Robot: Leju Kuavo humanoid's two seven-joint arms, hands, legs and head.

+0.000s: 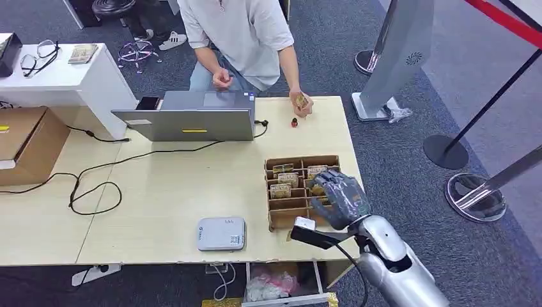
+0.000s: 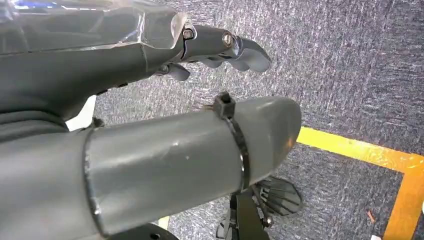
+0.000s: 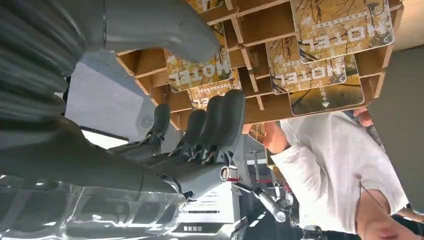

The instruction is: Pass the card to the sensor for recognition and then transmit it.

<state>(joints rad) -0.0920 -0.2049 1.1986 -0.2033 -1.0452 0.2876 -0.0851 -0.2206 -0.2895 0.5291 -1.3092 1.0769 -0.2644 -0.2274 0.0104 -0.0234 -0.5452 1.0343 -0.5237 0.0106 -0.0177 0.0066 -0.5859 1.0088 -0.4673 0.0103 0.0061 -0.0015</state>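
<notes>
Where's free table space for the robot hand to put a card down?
Bare wood lies between the laptop and the card reader, right of the black cable, and along the far edge beyond the card box. Crowded: the box itself, where the right robot hand hovers, and the person's hand at the far corner.

A pale wooden table (image 1: 160, 185) stands on dark blue-grey carpet (image 1: 396, 160). To its left sits a white cabinet (image 1: 70, 80) and a brown cardboard box (image 1: 29, 144). Right of the table, black and silver round stanchion bases (image 1: 445, 151) hold a red barrier belt (image 1: 505, 22). A grey freestanding panel (image 1: 399, 57) rises behind. In the left wrist view, yellow floor tape (image 2: 370, 152) crosses the carpet
</notes>
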